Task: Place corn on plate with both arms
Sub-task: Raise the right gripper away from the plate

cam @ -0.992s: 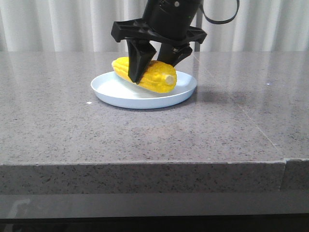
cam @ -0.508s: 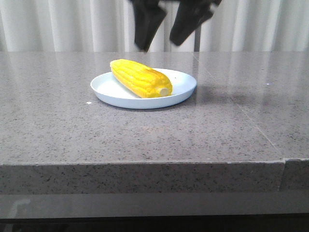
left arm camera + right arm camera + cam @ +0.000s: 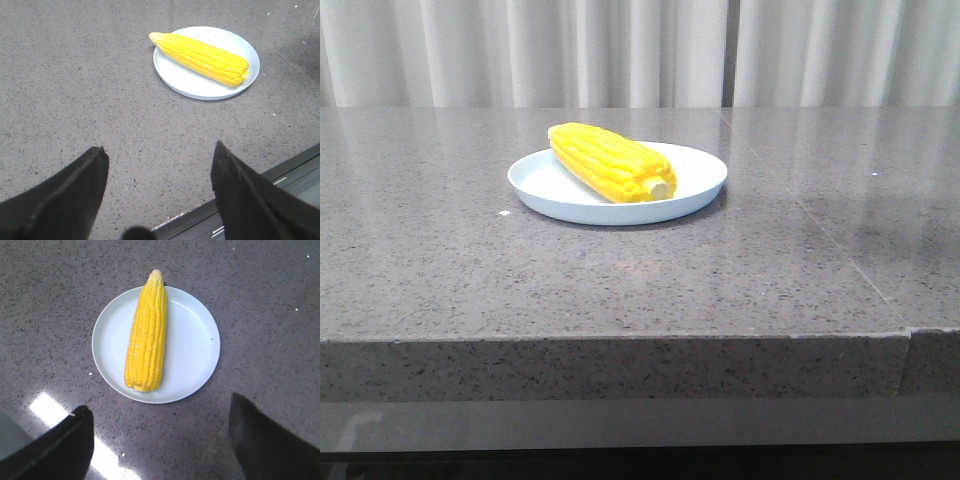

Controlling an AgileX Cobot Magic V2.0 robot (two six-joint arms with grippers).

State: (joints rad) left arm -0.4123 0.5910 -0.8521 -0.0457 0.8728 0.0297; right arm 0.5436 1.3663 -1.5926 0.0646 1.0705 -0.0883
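The yellow corn (image 3: 612, 162) lies across the pale blue-white plate (image 3: 560, 195) on the grey stone table, its cut stub end toward the front right. Neither arm shows in the front view. In the left wrist view the corn (image 3: 201, 58) rests on the plate (image 3: 202, 89) well away from my left gripper (image 3: 159, 150), which is open and empty above bare table near the front edge. In the right wrist view the corn (image 3: 148, 335) lies on the plate (image 3: 192, 350), and my right gripper (image 3: 160, 412) is open and empty, high above the table beside the plate.
The grey speckled table (image 3: 620, 280) runs wide on all sides of the plate. Its front edge (image 3: 620, 338) drops off toward the camera. White curtains (image 3: 620, 50) hang behind. A seam in the stone (image 3: 840, 240) crosses the right part of the table.
The gripper that held the corn opened, left it lying on the plate, and rose out of the front view. The corn settled a little flatter.
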